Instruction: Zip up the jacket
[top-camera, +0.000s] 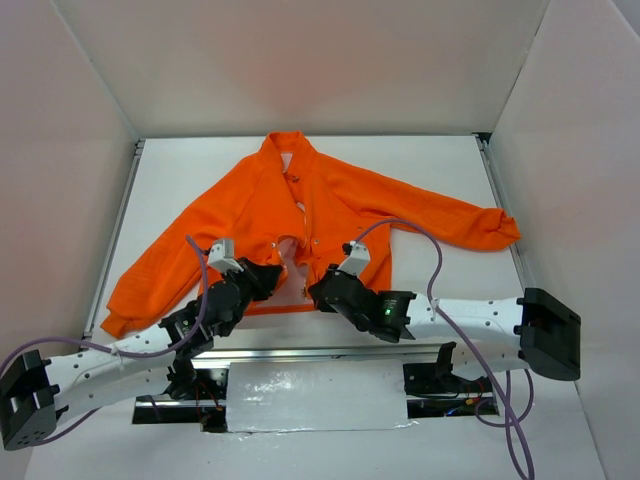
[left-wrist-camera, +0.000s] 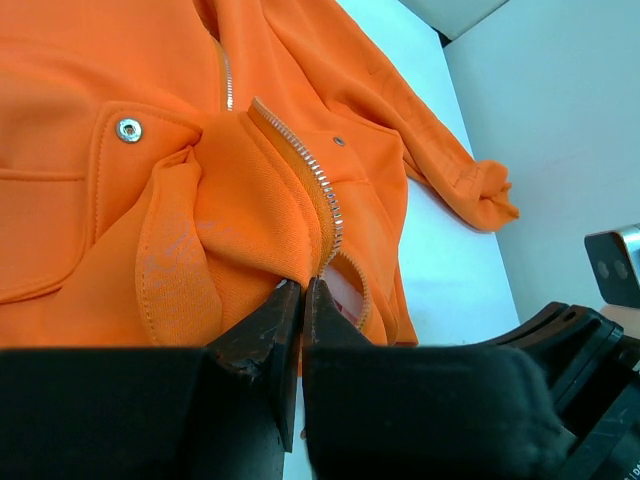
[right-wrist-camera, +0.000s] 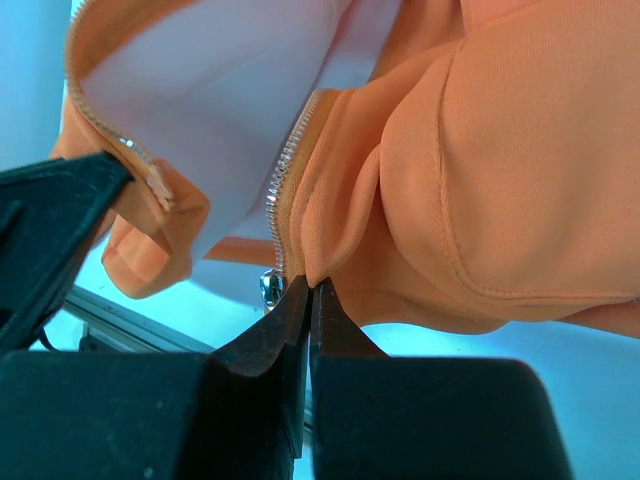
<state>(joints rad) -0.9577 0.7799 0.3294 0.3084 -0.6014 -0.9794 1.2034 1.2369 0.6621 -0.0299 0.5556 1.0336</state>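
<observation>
Overhead, the jacket (top-camera: 330, 210) lies spread flat on the white counter (top-camera: 180, 180), with its collar away from the arms and a sleeve out to either side. Its front gapes at the hem. The left end effector (top-camera: 268, 278) meets the hem on one side of that gap and the right end effector (top-camera: 322, 291) on the other, but their grip cannot be judged from up there.

From the left wrist, the fingers (left-wrist-camera: 270, 320) are nearly pressed together. They pinch the jacket's orange edge at the foot of a row of pale zipper teeth (left-wrist-camera: 312, 175). A metal snap button (left-wrist-camera: 128, 129) shows on a pocket flap. White lettering on the right arm (left-wrist-camera: 580, 350) is cut off and unreadable.

From the right wrist, the fingers (right-wrist-camera: 275, 320) are pressed together on the hem beside the other zipper row. A small shiny metal piece (right-wrist-camera: 269, 288) sits just beside them.
</observation>
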